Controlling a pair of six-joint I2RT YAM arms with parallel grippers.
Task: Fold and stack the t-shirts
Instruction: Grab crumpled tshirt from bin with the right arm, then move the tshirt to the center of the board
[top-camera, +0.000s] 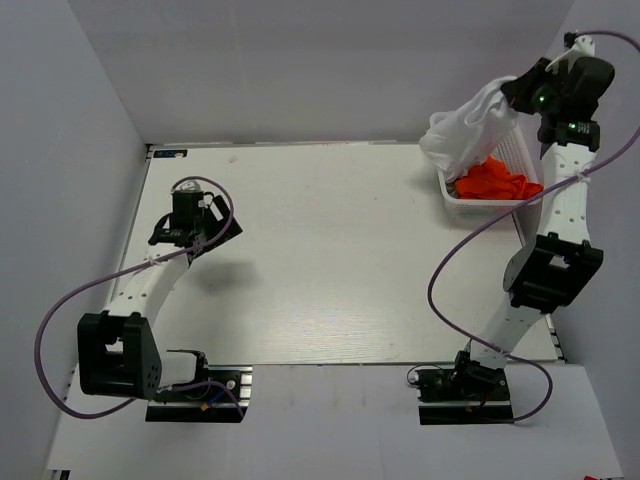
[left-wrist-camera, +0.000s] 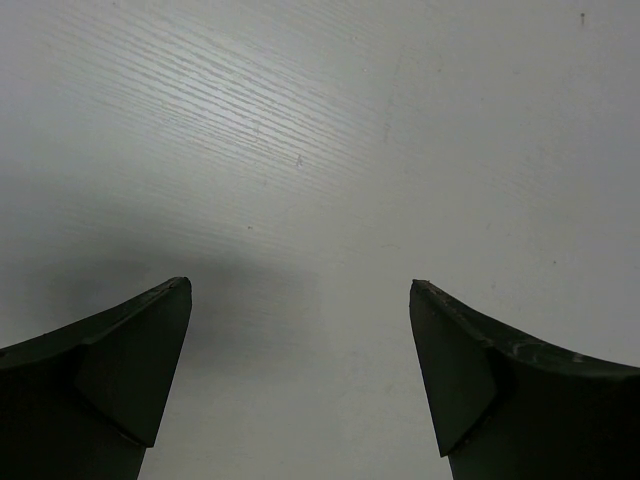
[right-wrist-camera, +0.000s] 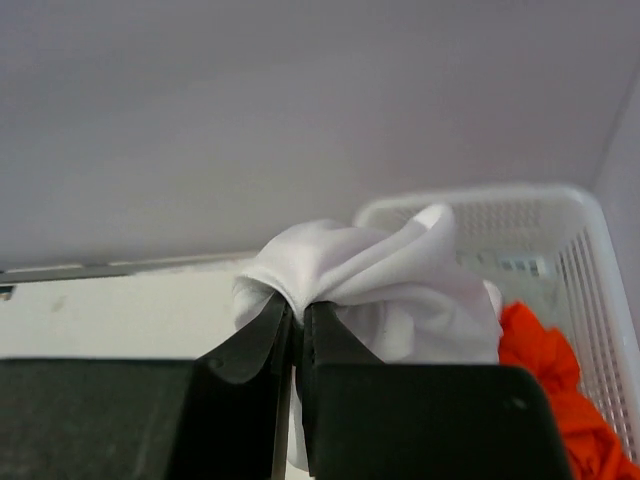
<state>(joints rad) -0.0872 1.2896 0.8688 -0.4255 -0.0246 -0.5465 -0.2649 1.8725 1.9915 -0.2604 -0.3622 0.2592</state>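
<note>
My right gripper (top-camera: 512, 92) (right-wrist-camera: 299, 312) is shut on a pinch of the white t-shirt (top-camera: 466, 128) (right-wrist-camera: 385, 275), which hangs bunched from the jaws above the back right of the table and drapes down over the basket's left rim. The orange t-shirt (top-camera: 496, 182) (right-wrist-camera: 548, 375) lies crumpled inside the basket (top-camera: 451, 196) (right-wrist-camera: 600, 290). No grey t-shirt is in view. My left gripper (top-camera: 190, 235) (left-wrist-camera: 300, 290) hovers open over bare white tabletop (left-wrist-camera: 330, 140) at the left, nothing between its fingers.
The white lattice basket stands at the table's back right corner against the grey walls (top-camera: 300, 60). Purple cables (top-camera: 450, 262) loop off both arms. The white tabletop (top-camera: 330, 260) spreads between the arms.
</note>
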